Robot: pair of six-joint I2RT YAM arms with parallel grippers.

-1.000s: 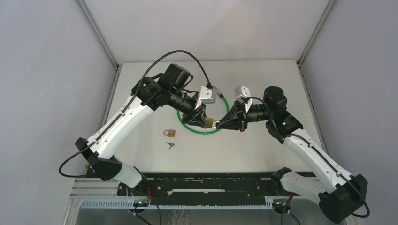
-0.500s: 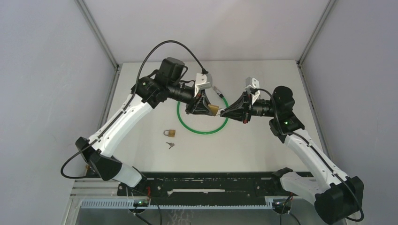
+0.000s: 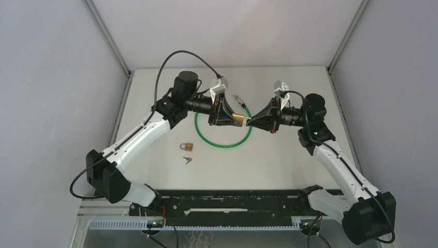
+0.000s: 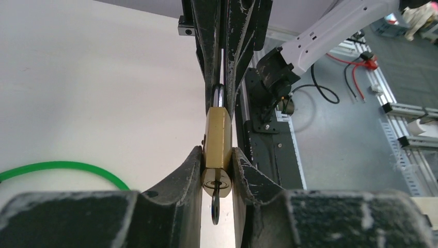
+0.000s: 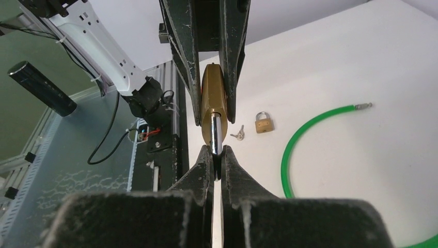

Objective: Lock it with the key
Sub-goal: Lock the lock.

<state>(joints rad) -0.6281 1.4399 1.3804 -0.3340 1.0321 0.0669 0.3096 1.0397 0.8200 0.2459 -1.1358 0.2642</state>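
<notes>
Held in the air above the green cable loop (image 3: 222, 146): the left gripper (image 4: 217, 155) clamps the brass padlock (image 4: 217, 129), key (image 4: 215, 206) inserted, and the right gripper (image 5: 217, 152) pinches its shackle (image 5: 217, 133). Shackle seating appears in hand. Next, the key needs gripping and turning.

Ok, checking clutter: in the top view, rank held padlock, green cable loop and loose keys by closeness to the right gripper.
1. Held padlock, pinched by the right gripper.
2. Green cable loop, beneath it.
3. Loose keys, off to the left.
</notes>
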